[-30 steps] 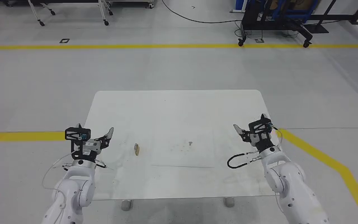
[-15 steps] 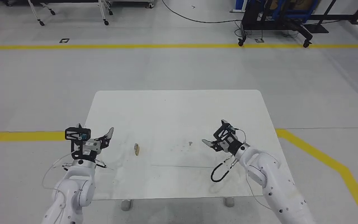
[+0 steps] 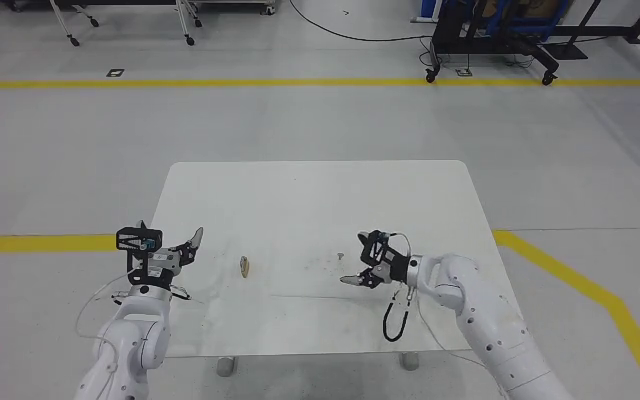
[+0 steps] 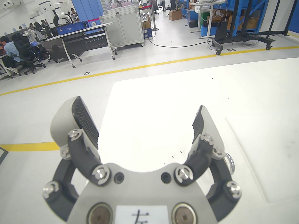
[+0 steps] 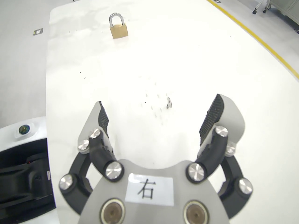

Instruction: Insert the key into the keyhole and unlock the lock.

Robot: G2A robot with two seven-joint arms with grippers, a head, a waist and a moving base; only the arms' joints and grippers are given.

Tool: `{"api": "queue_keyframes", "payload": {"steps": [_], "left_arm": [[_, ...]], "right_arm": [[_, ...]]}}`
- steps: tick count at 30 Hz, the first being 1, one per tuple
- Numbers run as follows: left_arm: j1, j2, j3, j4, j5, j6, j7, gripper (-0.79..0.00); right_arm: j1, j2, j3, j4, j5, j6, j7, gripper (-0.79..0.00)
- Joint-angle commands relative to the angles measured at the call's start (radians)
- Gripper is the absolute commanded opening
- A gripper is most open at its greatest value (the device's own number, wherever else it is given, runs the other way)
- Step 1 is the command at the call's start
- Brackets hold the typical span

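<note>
Your right gripper (image 3: pixel 355 260) over the middle of the table (image 3: pixel 320 190), fingers spread wide, small key (image 5: pixel 169 103) on the surface just ahead of them, untouched, brass lock (image 5: pixel 118 28) lying farther toward your left gripper (image 3: pixel 170 236), fingers apart too, at the left edge.

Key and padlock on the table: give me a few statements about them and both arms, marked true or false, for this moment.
1. The key lies on the table, held by nothing. True.
2. The padlock is gripped by the left arm. False: it lies on the table, apart from both arms.
3. The jaws of the right arm are shut. False: they stand open, close to the key.
4. The left arm's jaws are open. True.
</note>
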Motion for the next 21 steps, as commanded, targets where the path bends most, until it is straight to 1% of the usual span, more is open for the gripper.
{"api": "queue_keyframes", "payload": {"steps": [1,2,3,5,6,8,10,11,12,16,18,19,21], "left_arm": [[0.000,0.000,0.000,0.000,0.000,0.000,0.000,0.000],[0.000,0.000,0.000,0.000,0.000,0.000,0.000,0.000],[0.000,0.000,0.000,0.000,0.000,0.000,0.000,0.000],[0.000,0.000,0.000,0.000,0.000,0.000,0.000,0.000],[0.000,0.000,0.000,0.000,0.000,0.000,0.000,0.000],[0.000,0.000,0.000,0.000,0.000,0.000,0.000,0.000],[0.000,0.000,0.000,0.000,0.000,0.000,0.000,0.000],[0.000,0.000,0.000,0.000,0.000,0.000,0.000,0.000],[0.000,0.000,0.000,0.000,0.000,0.000,0.000,0.000],[0.000,0.000,0.000,0.000,0.000,0.000,0.000,0.000],[0.000,0.000,0.000,0.000,0.000,0.000,0.000,0.000],[0.000,0.000,0.000,0.000,0.000,0.000,0.000,0.000],[0.000,0.000,0.000,0.000,0.000,0.000,0.000,0.000]], "right_arm": [[0.019,-0.002,-0.025,0.018,-0.018,-0.015,0.005,-0.194],[0.028,-0.004,-0.035,0.029,-0.026,-0.011,0.007,-0.185],[0.038,-0.006,-0.048,0.040,-0.042,0.002,0.017,-0.200],[0.057,-0.012,-0.078,0.063,-0.052,0.020,0.025,-0.259],[0.071,-0.015,-0.090,0.077,-0.058,0.027,0.032,-0.332],[0.090,-0.021,-0.112,0.099,-0.062,0.044,0.032,-0.336],[0.109,-0.025,-0.127,0.122,-0.067,0.051,0.032,-0.366],[0.114,-0.027,-0.135,0.133,-0.061,0.049,0.028,-0.363],[0.122,-0.029,-0.140,0.144,-0.059,0.048,0.028,-0.388],[0.144,-0.033,-0.162,0.169,-0.077,0.060,0.030,-0.431],[0.151,-0.035,-0.171,0.180,-0.079,0.063,0.026,-0.480],[0.155,-0.036,-0.174,0.186,-0.080,0.065,0.025,-0.551],[0.161,-0.037,-0.179,0.196,-0.083,0.069,0.020,-0.637]]}}
